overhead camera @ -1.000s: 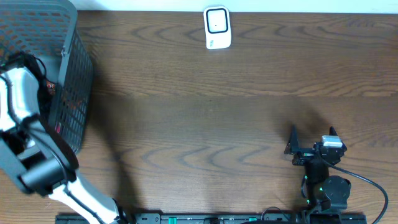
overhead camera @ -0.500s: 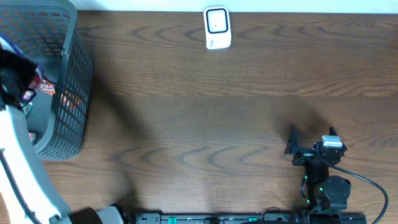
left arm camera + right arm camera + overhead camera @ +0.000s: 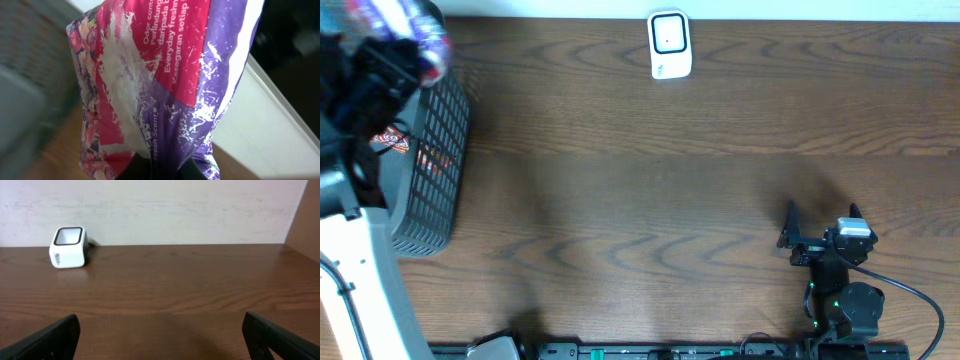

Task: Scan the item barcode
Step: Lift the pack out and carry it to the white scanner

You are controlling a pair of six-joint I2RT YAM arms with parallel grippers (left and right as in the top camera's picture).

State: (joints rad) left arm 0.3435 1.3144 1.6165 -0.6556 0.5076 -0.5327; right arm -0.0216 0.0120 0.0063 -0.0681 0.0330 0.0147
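A purple and pink printed pouch fills the left wrist view, and my left gripper is shut on its lower edge. From overhead the pouch hangs blurred over the far left corner, above the basket, with the left gripper just under it. No barcode shows on the side I see. The white scanner stands at the far middle of the table and also shows in the right wrist view as the scanner. My right gripper rests open and empty near the front right, its jaws wide apart.
A dark grey mesh basket stands at the left edge with more packets inside. A pale wall runs behind the table's far edge. Brown wood tabletop lies between basket, scanner and right arm.
My left arm has risen out of the basket with the pouch, moving up and toward the far left corner. The right arm has not moved.
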